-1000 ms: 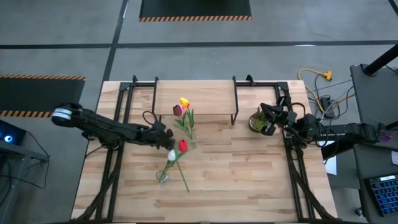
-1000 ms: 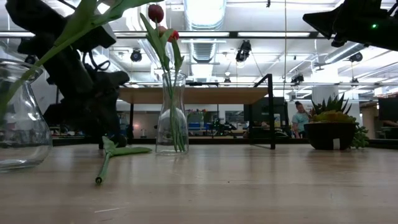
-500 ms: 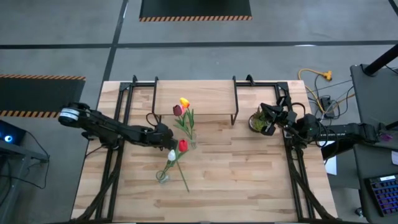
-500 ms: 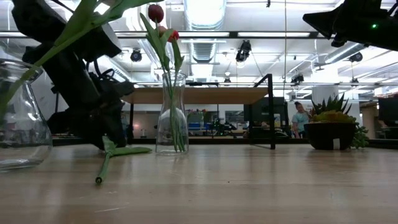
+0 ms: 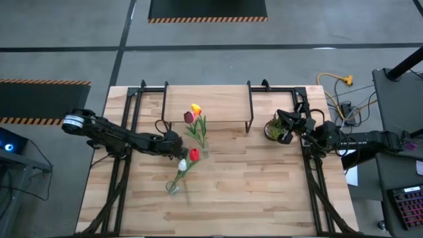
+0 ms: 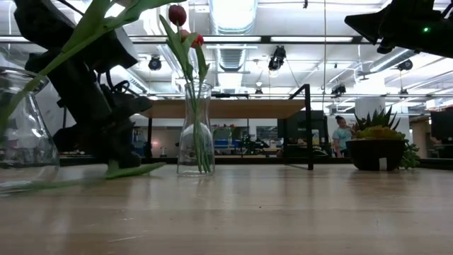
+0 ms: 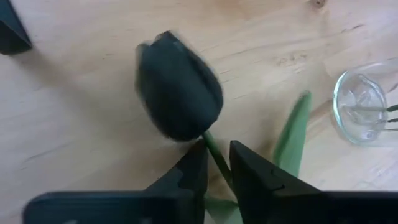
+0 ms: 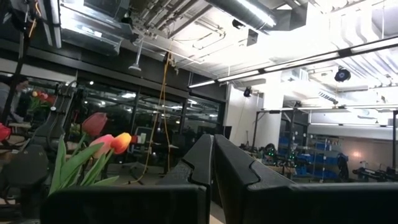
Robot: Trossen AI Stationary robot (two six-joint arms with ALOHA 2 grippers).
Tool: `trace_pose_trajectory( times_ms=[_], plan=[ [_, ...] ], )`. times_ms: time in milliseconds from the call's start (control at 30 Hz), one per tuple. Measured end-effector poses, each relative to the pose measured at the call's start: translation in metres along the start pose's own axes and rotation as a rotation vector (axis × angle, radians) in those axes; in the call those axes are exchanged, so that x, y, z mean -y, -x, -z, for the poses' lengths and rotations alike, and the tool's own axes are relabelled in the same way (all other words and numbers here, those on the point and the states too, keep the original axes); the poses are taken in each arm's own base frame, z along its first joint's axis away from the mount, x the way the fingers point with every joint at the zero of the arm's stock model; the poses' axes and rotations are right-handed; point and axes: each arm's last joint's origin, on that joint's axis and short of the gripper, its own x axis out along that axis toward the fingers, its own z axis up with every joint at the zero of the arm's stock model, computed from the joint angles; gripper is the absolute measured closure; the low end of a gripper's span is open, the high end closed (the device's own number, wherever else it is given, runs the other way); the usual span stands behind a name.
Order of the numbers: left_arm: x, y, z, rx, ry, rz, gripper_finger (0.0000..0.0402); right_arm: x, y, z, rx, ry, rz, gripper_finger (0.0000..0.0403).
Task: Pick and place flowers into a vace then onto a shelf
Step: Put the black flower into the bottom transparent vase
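My left gripper is low over the table middle, shut on a tulip with a black head. Beside it stands a tall glass vase with a maroon and an orange-yellow tulip upright in it. A small round vase toward the near edge holds a leaning white tulip. The shelf stands at the far edge. My right gripper waits shut, raised at the table's right. My left gripper pinches the tulip's stem just below the head, between its two fingers, which lie across the stem. It comes slanting down from the table's left. The head sticks out past the fingertips. The stem and a leaf trail low along the tabletop.
A spiky potted plant sits right of the shelf, close to my right gripper. The shelf's black legs stand behind the tall vase. Bare wood covers the near right part of the table. A person is far back in the room.
The held tulip's stem, which lay pointing toward the near edge, has swung its free end toward the table's left, toward the small vase, and shows blurred. Its head has stayed at my left gripper, which has barely shifted.
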Motion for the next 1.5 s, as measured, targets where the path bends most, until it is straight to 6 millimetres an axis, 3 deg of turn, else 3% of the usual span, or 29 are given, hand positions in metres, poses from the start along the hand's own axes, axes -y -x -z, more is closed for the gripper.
trace_pose_trajectory(
  times_ms=[200,900,1500],
  plan=[
    [-0.001,0.002,0.000,-0.003,0.000,-0.002,0.0396,0.000,0.000,0.000,-0.001,-0.002,0.000,0.0394],
    [0.006,0.019,-0.009,0.039,-0.014,0.104,0.0401,0.000,0.000,0.000,0.000,0.001,-0.001,0.0394],
    [0.012,0.078,-0.030,0.201,-0.132,0.390,0.0402,0.000,0.000,0.000,0.000,-0.001,0.000,0.0394]
  ],
)
